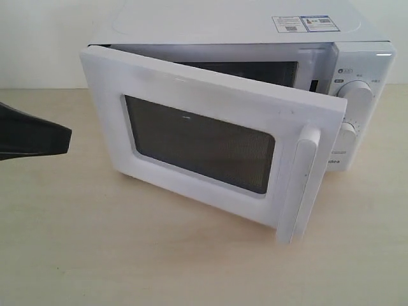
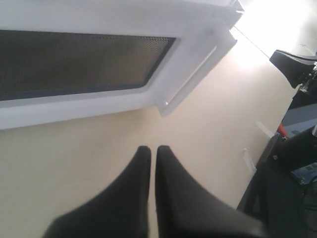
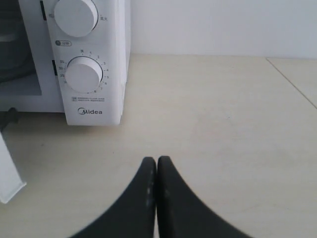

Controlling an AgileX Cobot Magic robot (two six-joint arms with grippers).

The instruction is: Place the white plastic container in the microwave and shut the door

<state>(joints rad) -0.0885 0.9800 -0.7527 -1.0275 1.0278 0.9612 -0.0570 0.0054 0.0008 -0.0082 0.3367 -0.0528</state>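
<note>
The left end effector (image 2: 150, 148) is hanging closed and empty over the desk (image 2: 99, 148), its fingers almost touching, near the door (image 2: 148, 96), which is standing partly open. The right end effector (image 3: 156, 159) is pressing its fingers together on nothing, facing the one microwave (image 3: 124, 49) and its two dials: an upper knob (image 3: 75, 16) and a lower knob (image 3: 83, 74). A pale rounded edge (image 3: 10, 44) is showing inside the cavity. I cannot tell whether it is the white plastic container.
</note>
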